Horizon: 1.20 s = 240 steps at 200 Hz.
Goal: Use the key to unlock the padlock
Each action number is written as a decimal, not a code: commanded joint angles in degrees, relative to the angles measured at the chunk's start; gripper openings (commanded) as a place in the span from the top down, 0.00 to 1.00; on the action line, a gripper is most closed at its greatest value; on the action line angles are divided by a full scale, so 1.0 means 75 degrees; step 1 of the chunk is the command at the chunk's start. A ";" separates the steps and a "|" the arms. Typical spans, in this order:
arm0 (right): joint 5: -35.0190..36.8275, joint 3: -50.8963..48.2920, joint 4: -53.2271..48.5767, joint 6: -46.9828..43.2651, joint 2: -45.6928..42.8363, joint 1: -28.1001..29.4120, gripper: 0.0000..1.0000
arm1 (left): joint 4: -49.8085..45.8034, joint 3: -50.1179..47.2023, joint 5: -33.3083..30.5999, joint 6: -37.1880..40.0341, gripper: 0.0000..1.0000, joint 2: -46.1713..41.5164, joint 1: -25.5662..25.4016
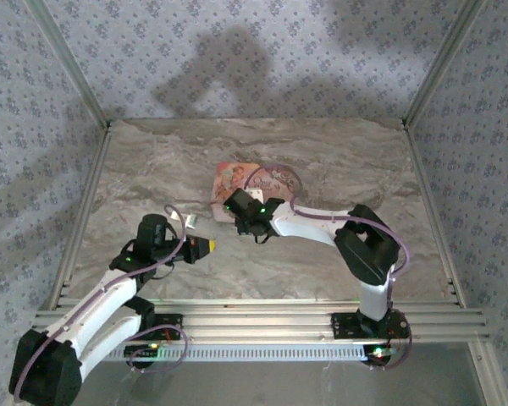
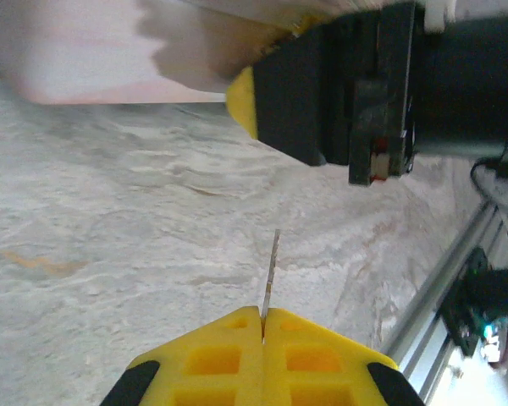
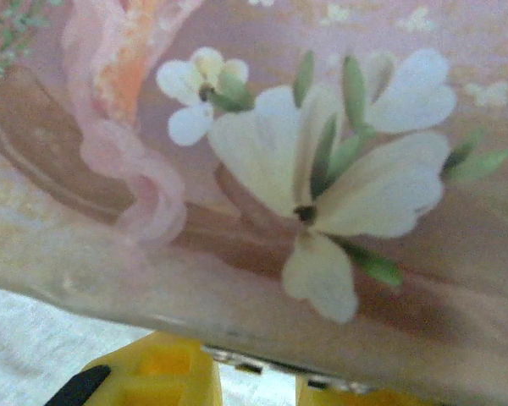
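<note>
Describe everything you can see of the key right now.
The key shows in the left wrist view as a thin, pale, shiny metal sliver, seen edge-on, so its teeth and head cannot be made out. Its near end is clamped in the shut yellow tip of the left pincer. The rest sticks straight out, leaning slightly right, and its far end appears free above the marbled table. Nothing but the pincer can be seen touching it.

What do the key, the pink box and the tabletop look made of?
Key: metal, likely; thin pale sliver with a sheen.
Pink box: printed card or tin, unclear; smooth floral print with slight gloss.
Tabletop: marble or marble-look laminate; grey-beige veining, matte.
</note>
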 commanded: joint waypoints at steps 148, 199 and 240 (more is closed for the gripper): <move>-0.5121 -0.0721 0.0066 0.0422 -0.2026 -0.1330 1.00 | 0.2958 0.0115 0.0134 0.0405 1.00 0.1716 -0.0902; -0.5599 -0.0958 0.0221 0.0693 -0.2162 -0.1439 1.00 | 0.3507 0.0341 -0.0150 0.0302 1.00 0.2297 -0.1238; -0.5643 -0.1042 0.0346 0.0925 -0.2244 -0.1472 1.00 | 0.3693 0.0536 -0.0232 0.0282 1.00 0.2755 -0.1386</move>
